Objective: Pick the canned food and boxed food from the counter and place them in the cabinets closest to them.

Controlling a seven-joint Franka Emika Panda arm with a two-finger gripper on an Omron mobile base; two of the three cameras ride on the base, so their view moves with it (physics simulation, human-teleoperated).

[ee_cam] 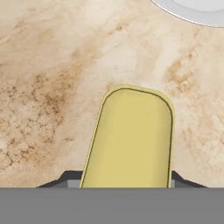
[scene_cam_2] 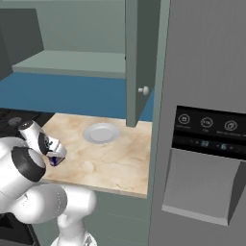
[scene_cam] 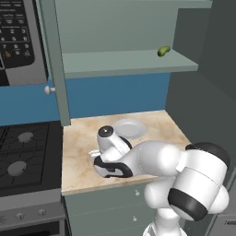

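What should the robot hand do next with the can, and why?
Probably lift it straight up. The gripper is down on the counter with its fingers around the can, and the open cabinet shelf sits well above.

Canned food (ee_cam: 129, 138): yellow top cut off by the hand view's bottom; in the right base view only a dark sliver (scene_cam_2: 55, 161) shows under the hand, rest hidden. Jaws hidden by the wrist in the left base view; finger tips (ee_cam: 65, 177) barely peek beside the can, so closure can't be told. White plate (ee_cam: 194, 9) cut by the hand view's top edge, and partly behind the arm in the left base view (scene_cam: 131, 129). Small green object (scene_cam: 163, 50) on the cabinet shelf too small to identify.
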